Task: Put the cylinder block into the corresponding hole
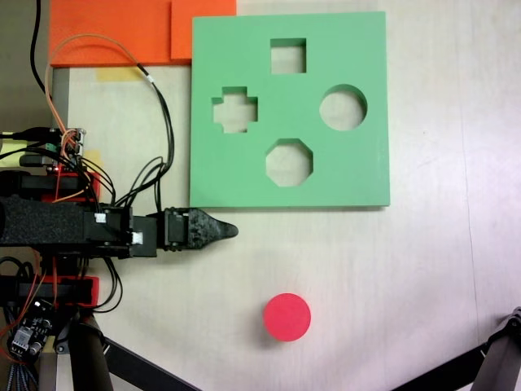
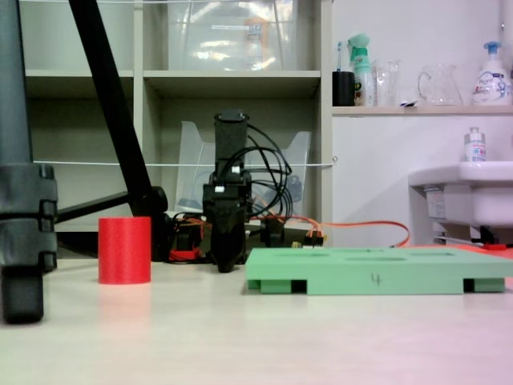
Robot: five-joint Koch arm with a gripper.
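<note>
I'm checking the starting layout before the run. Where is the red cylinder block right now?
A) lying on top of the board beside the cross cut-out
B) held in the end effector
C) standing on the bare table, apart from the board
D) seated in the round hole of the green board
C: the cylinder block stands upright on the table, clear of the green board, whose round hole is empty, and apart from the end effector.

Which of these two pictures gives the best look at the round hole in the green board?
The fixed view from above shows it best: the round hole appears as a full open circle near the right edge of the green board. The low fixed view from the side shows the green board edge-on, so its cut-outs are only faint dips on top.
</note>
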